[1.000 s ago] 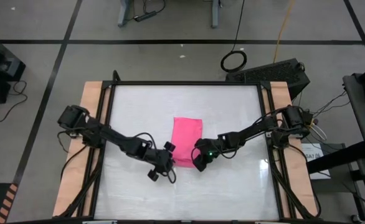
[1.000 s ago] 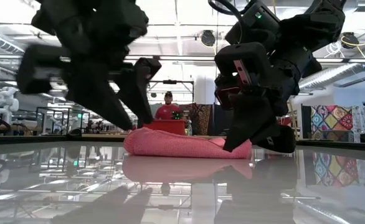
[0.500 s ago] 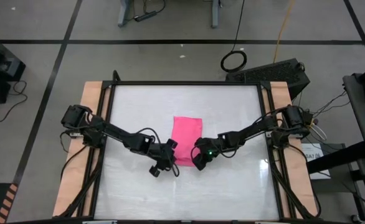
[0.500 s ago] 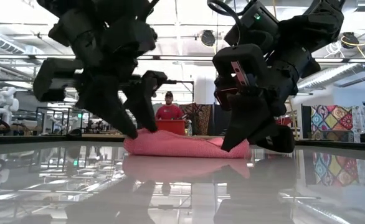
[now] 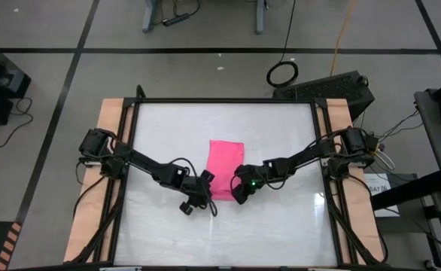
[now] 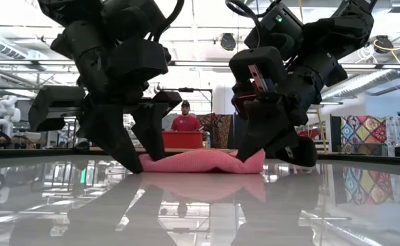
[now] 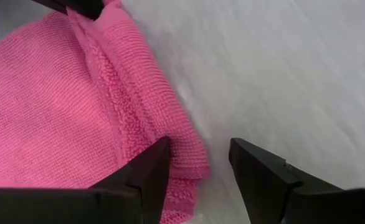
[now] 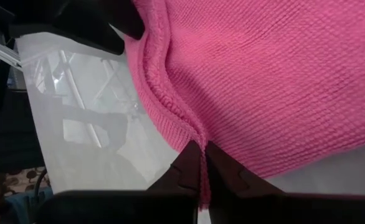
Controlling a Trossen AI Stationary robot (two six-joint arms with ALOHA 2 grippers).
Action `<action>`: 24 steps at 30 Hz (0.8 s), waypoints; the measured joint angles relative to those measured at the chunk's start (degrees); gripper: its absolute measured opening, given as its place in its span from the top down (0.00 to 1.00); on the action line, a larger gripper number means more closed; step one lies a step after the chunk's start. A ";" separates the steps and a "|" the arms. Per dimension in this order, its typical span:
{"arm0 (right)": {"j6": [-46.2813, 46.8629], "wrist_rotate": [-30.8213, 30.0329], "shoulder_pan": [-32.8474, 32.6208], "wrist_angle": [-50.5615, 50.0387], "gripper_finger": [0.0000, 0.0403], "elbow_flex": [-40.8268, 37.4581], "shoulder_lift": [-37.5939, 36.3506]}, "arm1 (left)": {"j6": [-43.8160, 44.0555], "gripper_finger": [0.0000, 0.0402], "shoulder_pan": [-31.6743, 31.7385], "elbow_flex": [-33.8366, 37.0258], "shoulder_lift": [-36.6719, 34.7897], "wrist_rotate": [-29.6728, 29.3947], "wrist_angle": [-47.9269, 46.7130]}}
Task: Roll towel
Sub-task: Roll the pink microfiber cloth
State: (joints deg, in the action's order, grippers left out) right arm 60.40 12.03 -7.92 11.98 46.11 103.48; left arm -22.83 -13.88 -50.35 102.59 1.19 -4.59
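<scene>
The pink towel (image 5: 226, 167) lies flat on the white table, seemingly folded, its long side running near to far. My left gripper (image 5: 208, 184) is open and low at the towel's near left corner (image 7: 192, 158). One finger (image 7: 146, 177) is over the cloth and the other (image 7: 260, 180) is on the bare table beside it. My right gripper (image 5: 238, 193) is shut on the towel at its near right corner. Both grippers also show in the low view, the left (image 6: 142, 158) and the right (image 6: 253, 152). My left gripper's fingers straddle the towel's near left corner; I cannot tell whether they touch it. My right gripper pinches the towel's hemmed edge (image 8: 192, 134) near its near right corner between its two fingers. It comes slanting down from the table's right. That corner (image 6: 254, 160) is raised a little and the rest lies on the table.
The white table top (image 5: 281, 128) has free room all around the towel. Dark rails and wooden side strips (image 5: 111, 120) run along the table's left and right edges. A person in red (image 6: 184, 119) stands far behind the table.
My left gripper has gone down at the towel's near left corner, staying open. My right gripper has kept its hold. The towel's near end has bunched inward a little, and its right corner is slightly raised.
</scene>
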 joint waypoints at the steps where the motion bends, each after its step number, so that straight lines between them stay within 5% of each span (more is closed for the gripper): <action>1: 0.00 0.14 0.00 0.10 0.99 0.00 0.00 | 0.12 0.56 0.18 0.00 0.00 -0.02 -0.01; 6: -0.95 1.57 -0.02 0.12 0.99 0.00 0.00 | 4.51 0.60 2.01 0.00 0.11 1.53 -0.11; 12: -5.00 1.93 -0.91 -1.26 0.96 0.00 -1.02 | 6.01 0.84 3.97 0.02 0.22 2.87 -0.52; 15: -7.96 -1.95 -1.84 -5.07 0.87 0.00 -3.52 | 6.02 0.97 4.37 0.04 0.22 3.70 -1.20; 24: -25.08 -19.65 -7.61 -12.71 0.52 0.00 -12.45 | 11.42 0.99 6.64 0.17 0.31 9.46 -0.44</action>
State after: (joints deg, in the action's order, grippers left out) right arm 35.32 -7.62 -15.54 -0.73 46.11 91.03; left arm -11.41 -7.24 -50.17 102.89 10.66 -5.03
